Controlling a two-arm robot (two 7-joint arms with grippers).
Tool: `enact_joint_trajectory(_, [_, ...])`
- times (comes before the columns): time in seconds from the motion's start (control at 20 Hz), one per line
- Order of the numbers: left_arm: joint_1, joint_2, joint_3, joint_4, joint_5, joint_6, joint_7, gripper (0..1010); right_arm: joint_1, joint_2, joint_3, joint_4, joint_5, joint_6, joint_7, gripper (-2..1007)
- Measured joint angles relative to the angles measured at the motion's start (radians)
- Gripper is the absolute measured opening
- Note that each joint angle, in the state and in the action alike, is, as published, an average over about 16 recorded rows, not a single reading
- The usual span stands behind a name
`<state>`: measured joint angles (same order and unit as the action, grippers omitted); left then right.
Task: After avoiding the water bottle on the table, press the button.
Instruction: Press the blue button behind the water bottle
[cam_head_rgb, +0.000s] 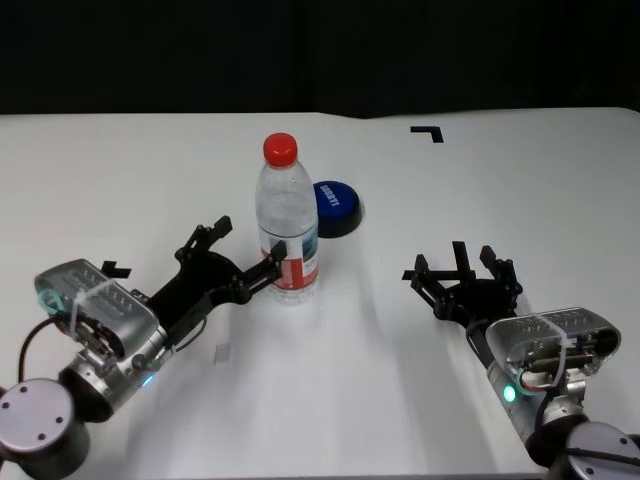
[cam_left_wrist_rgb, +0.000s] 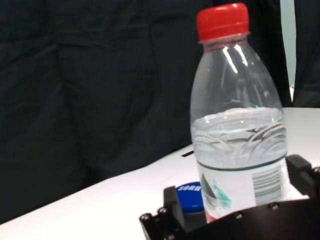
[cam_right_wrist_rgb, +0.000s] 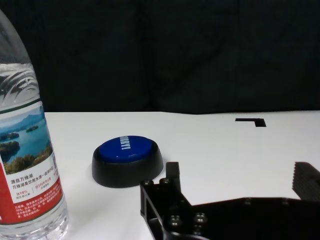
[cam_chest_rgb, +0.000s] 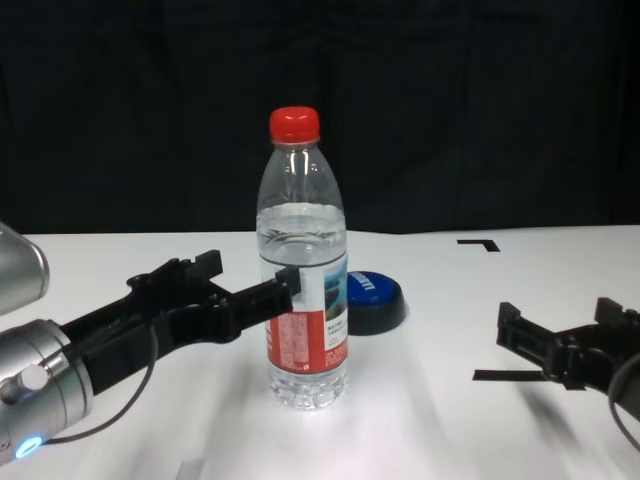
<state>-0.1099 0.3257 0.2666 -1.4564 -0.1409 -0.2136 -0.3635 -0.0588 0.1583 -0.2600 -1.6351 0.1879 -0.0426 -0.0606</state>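
Pressing has not happened yet: the button (cam_head_rgb: 335, 206) sits untouched on the table (cam_head_rgb: 120, 180), just behind the upright water bottle (cam_head_rgb: 288, 222). The left gripper (cam_head_rgb: 236, 256) is spread wide, one finger touching or nearly touching the bottle's label, grasping nothing. The right gripper (cam_head_rgb: 466, 275) rests spread apart, well off to the side. White tabletop with a black tape corner (cam_head_rgb: 428, 132); dark curtain (cam_head_rgb: 320, 50) behind.

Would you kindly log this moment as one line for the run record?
left gripper: open, one jaw at bottle | right gripper: open, idle on right | button: behind bottle, unpressed | bottle: upright on table
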Motion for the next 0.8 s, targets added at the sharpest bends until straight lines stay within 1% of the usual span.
enact_joint_trajectory(0.4, [0.02, 0.006, -0.011, -0.019, -0.003, -0.002, 0.01, 1003, 0.0, 0.0, 0.0, 0.0, 0.0, 0.0, 0.0, 1003])
enact_joint_trajectory(0.8, [0.06, 0.013, -0.04, -0.059, 0.001, -0.003, 0.035, 1003, 0.0, 0.0, 0.0, 0.0, 0.0, 0.0, 0.0, 1003])
